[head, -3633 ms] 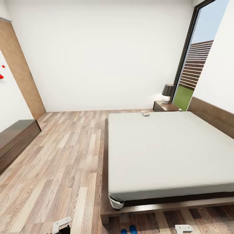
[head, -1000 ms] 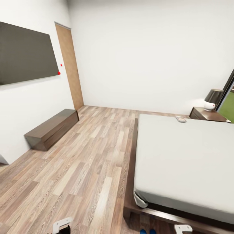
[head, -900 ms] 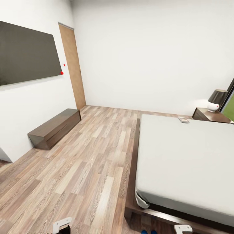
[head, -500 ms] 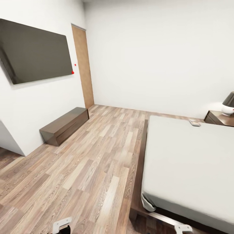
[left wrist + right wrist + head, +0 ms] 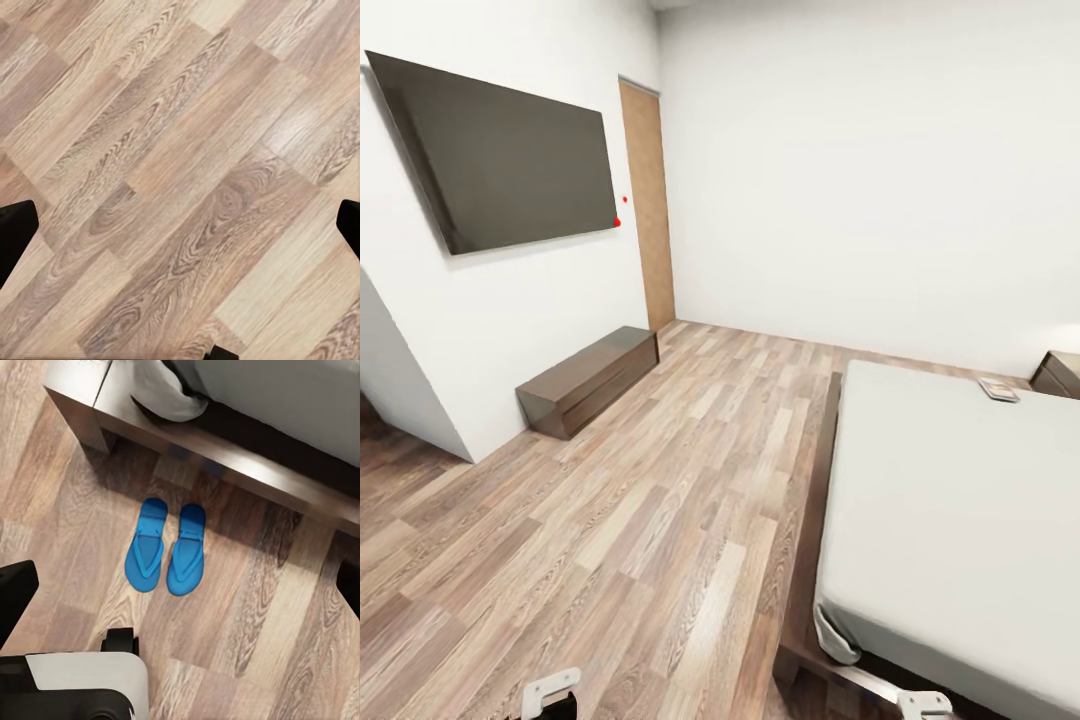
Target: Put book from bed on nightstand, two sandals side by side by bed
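While both arms' jaws stand apart and empty, the book (image 5: 998,389) lies far at 2 o'clock on the bed (image 5: 960,500), nearer the right arm.

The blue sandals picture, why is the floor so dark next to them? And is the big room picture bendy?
In the right wrist view, the bed frame casts a dark shadow on the floor just beyond the two sandals, which look sharp. In the head view, the wide lens makes the walls and TV lean and stretch, and the small book is blurry.
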`<state>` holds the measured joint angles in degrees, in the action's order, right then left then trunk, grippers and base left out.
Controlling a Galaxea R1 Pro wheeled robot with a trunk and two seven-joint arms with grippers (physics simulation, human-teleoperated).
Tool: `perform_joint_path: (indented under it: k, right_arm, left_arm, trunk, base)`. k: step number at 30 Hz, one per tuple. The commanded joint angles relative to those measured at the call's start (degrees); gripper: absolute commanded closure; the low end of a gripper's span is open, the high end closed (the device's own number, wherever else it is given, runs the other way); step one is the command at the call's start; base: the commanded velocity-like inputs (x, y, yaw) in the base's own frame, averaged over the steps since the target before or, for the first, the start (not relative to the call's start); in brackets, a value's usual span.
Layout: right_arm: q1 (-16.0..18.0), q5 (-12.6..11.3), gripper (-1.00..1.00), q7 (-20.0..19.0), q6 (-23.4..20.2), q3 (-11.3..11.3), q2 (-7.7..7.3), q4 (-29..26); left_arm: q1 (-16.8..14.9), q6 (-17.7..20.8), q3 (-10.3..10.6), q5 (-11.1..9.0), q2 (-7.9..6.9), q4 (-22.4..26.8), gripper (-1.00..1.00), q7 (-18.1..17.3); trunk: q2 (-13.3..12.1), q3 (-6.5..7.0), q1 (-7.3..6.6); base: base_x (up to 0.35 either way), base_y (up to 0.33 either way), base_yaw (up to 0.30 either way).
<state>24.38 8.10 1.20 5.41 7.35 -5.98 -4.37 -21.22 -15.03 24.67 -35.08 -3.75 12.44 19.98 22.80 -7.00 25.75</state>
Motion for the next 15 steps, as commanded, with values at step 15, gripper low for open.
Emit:
perform_joint_path:
  k: [15]
  right_arm:
    - [0.0,0.6,-1.0,0.1,0.2,0.5,0.01,0.1]
  left_arm:
    - [0.0,-0.2,0.5,-0.4,-0.03,0.0,-1.0,0.3]
  trunk:
    - [0.1,-0.12,0.03]
  base:
    - [0.0,0.0,0.18]
